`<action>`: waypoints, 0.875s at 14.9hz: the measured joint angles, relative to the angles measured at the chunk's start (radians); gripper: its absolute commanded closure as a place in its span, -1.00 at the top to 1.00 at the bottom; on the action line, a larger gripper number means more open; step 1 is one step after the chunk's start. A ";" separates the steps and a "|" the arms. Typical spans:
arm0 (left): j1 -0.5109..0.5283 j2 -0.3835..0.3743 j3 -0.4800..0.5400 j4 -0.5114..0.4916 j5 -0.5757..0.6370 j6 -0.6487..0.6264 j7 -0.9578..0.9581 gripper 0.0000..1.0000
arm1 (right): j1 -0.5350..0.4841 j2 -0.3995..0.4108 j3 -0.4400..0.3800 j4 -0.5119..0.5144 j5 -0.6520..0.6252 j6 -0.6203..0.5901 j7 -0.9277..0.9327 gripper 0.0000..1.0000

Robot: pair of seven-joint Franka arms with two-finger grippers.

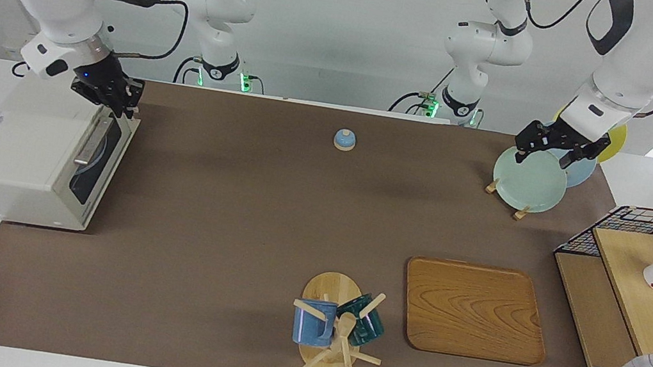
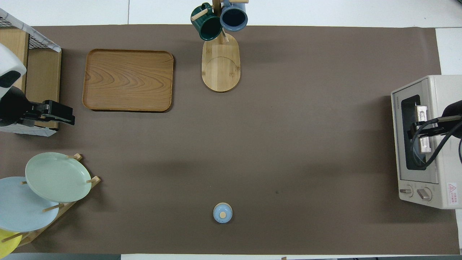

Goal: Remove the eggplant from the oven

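The cream-white oven (image 1: 26,158) stands at the right arm's end of the table, its dark glass door (image 1: 99,166) facing the middle of the table and closed. It also shows in the overhead view (image 2: 445,141). My right gripper (image 1: 109,99) hangs just over the top edge of the door, by the middle of the silver bar handle (image 1: 91,143); in the overhead view the gripper (image 2: 423,131) covers the handle (image 2: 422,113). The eggplant is hidden. My left gripper (image 1: 547,155) is open and empty, waiting by the edge of the wire-and-wood shelf.
A plate rack (image 1: 531,178) with pale plates stands at the left arm's end, with a wire-and-wood shelf (image 1: 634,288) beside it. A wooden tray (image 1: 473,309) and a mug tree (image 1: 337,327) lie farthest from the robots. A small blue bell (image 1: 344,139) sits mid-table.
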 measured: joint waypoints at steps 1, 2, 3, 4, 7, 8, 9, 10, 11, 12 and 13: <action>0.000 0.000 0.000 0.000 0.000 0.000 0.000 1.00 | -0.012 0.001 0.000 -0.016 -0.002 0.021 -0.003 -1.00; 0.000 0.000 0.000 0.000 0.000 0.000 0.000 1.00 | -0.017 0.002 -0.001 -0.028 -0.004 0.034 -0.007 -1.00; 0.000 0.000 0.000 0.000 0.000 0.000 0.000 1.00 | -0.021 0.005 -0.001 -0.036 -0.014 0.049 -0.014 -1.00; 0.000 0.000 0.000 0.000 0.000 0.000 0.000 1.00 | -0.023 0.008 -0.001 -0.041 -0.028 0.064 -0.029 -1.00; 0.000 0.000 0.000 0.000 0.000 0.000 0.000 1.00 | -0.044 0.019 -0.002 -0.054 -0.042 0.095 -0.078 -1.00; 0.000 0.000 0.000 0.000 0.000 0.000 0.000 1.00 | -0.050 0.022 -0.002 -0.062 -0.042 0.107 -0.084 -1.00; 0.000 0.000 0.000 0.000 0.000 0.000 0.000 1.00 | -0.056 0.025 -0.002 -0.071 -0.043 0.119 -0.087 -1.00; 0.000 0.000 0.000 0.000 0.000 0.000 0.000 1.00 | -0.062 0.027 -0.002 -0.082 -0.043 0.128 -0.089 -1.00; 0.000 0.000 0.000 0.000 0.000 0.000 0.000 1.00 | -0.067 0.028 -0.003 -0.090 -0.044 0.135 -0.092 -1.00; 0.000 0.000 0.000 0.000 0.000 0.000 0.000 1.00 | -0.069 0.029 -0.002 -0.097 -0.044 0.140 -0.095 -1.00; 0.000 0.000 0.000 0.000 0.000 0.000 0.000 1.00 | -0.069 0.029 -0.002 -0.101 -0.044 0.146 -0.096 -1.00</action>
